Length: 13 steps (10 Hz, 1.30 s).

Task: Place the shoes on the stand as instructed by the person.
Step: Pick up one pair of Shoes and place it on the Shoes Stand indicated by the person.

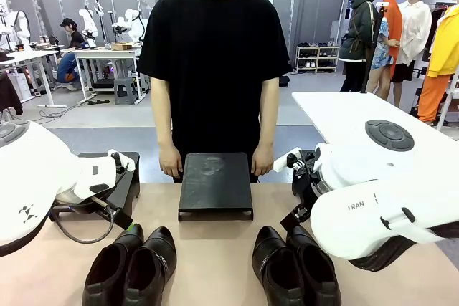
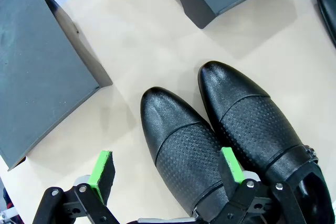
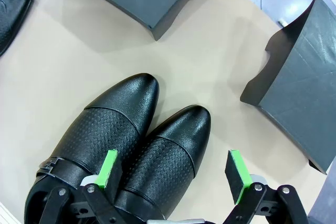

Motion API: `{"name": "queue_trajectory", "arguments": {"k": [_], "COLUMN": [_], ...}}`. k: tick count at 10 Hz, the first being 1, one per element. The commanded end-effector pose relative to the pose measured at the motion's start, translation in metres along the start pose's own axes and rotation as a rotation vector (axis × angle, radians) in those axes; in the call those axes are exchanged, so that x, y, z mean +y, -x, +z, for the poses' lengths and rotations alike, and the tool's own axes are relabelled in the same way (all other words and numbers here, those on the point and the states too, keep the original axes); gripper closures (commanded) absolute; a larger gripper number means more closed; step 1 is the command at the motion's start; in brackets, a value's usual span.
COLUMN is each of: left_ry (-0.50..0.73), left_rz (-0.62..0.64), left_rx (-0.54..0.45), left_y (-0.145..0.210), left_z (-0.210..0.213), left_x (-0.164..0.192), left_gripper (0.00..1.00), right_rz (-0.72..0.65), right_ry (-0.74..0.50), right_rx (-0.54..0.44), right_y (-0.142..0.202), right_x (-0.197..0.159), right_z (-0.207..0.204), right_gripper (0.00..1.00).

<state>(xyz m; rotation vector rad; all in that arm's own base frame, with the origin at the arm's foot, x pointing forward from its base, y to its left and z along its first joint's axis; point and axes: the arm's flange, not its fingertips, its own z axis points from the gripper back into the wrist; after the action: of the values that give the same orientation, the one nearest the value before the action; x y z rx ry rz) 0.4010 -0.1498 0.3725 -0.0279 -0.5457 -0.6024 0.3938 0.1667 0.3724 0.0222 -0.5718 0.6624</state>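
Lying before the black stand (image 1: 215, 183), two dress-shoe pairs (image 1: 133, 266) are seen on the table (image 1: 215, 263).
Left wrist: left gripper (image 2: 167, 166) fingers apart over one shoe (image 2: 184, 145).
Right wrist: right gripper (image 3: 173, 170) likewise apart over another shoe (image 3: 168, 150).
Glossy, stiff, likely slippery; a collar grip is advised.

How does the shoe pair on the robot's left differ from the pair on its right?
The left pair sits at the table's left, toes slanting right; the right pair sits at its right, toes slanting left. The right arm hides the right pair's outer edge; the left pair is barely hidden. Both are glossy black.
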Motion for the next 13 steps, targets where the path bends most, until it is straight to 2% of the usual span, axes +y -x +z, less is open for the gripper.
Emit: {"name": "queue_trajectory", "arguments": {"k": [1,5,7,8,10,12,13], "left_ry": [0.000,0.000,-0.025,0.006,0.134,0.349,0.425], "left_rz": [0.001,0.000,0.018,0.041,0.087,0.158,0.181], "left_rx": [0.000,0.000,-0.041,-0.050,-0.068,-0.104,-0.126], "left_y": [0.000,0.000,-0.025,-0.031,-0.038,-0.034,-0.025], "left_z": [0.000,0.000,0.032,0.047,0.078,0.108,0.121], "left_x": [0.000,0.000,0.017,0.024,0.038,0.064,0.081], "left_gripper": [0.00,0.00,0.00,0.00,0.00,0.00,0.00], "right_rz": [-0.001,0.000,-0.022,-0.054,-0.094,-0.194,-0.244], "right_ry": [0.000,0.000,0.000,-0.014,-0.119,-0.273,-0.359], "right_rx": [0.000,0.000,-0.041,-0.046,-0.065,-0.024,-0.044], "right_y": [0.000,0.000,-0.018,-0.024,-0.032,-0.028,-0.020], "right_x": [0.000,0.000,-0.021,-0.032,-0.051,-0.083,-0.102], "right_z": [0.000,0.000,0.035,0.051,0.078,0.101,0.114], "right_gripper": [0.00,0.00,0.00,0.00,0.00,0.00,0.00]}}
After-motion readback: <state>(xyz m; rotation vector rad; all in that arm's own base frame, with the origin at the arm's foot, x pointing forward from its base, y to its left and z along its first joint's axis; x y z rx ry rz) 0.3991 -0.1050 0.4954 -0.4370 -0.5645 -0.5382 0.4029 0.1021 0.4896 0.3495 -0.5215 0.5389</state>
